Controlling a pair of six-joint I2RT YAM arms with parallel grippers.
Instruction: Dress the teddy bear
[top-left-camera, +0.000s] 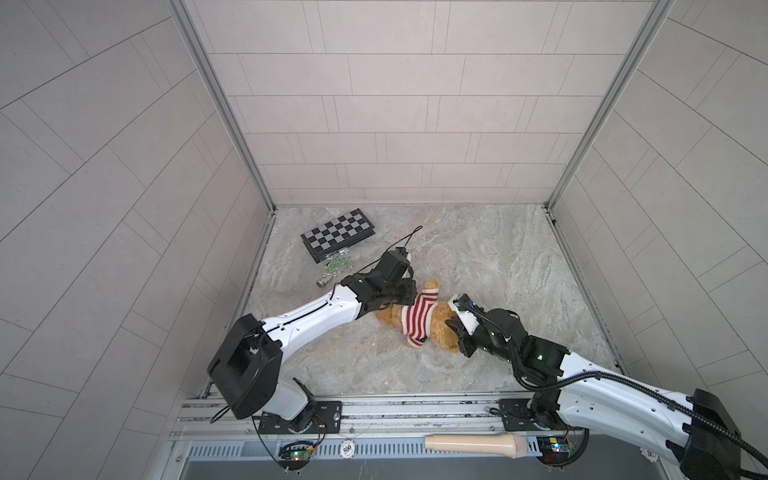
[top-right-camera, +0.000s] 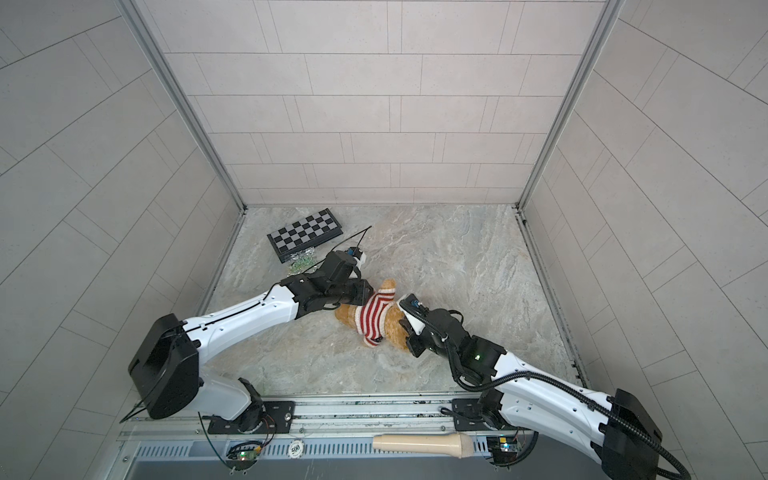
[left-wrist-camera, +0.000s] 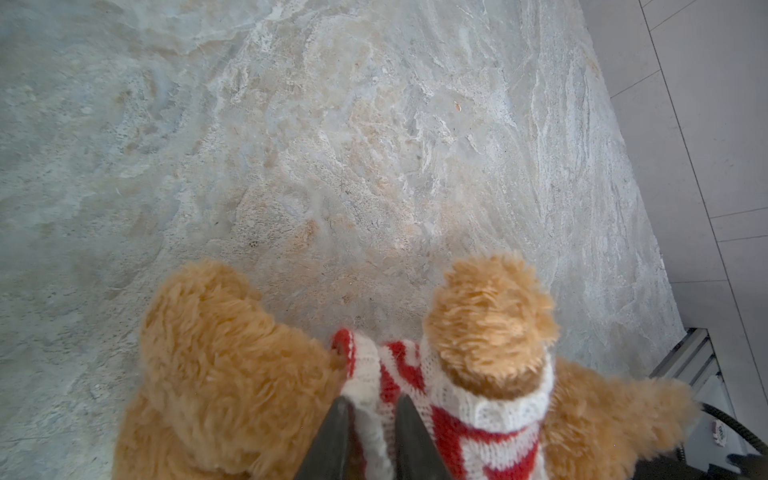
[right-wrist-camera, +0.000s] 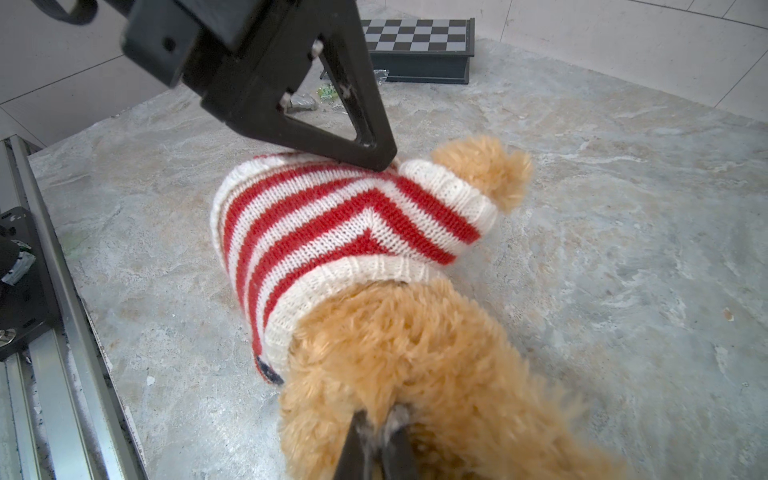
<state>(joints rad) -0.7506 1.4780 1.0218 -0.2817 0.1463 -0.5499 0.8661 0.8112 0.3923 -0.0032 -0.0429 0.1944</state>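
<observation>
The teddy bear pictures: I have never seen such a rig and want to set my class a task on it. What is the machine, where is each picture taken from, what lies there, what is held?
It is a robot with two arms, each ending in a two-fingered gripper. Two pictures look down from two overhead cameras; the other two come from cameras on the arms' wrists. On the marbled table lies a teddy bear in a striped sweater, one paw poking out of a sleeve; a chessboard sits at the back left. The left gripper pinches the sweater's knit; the right gripper is shut on the bear's fur.
</observation>
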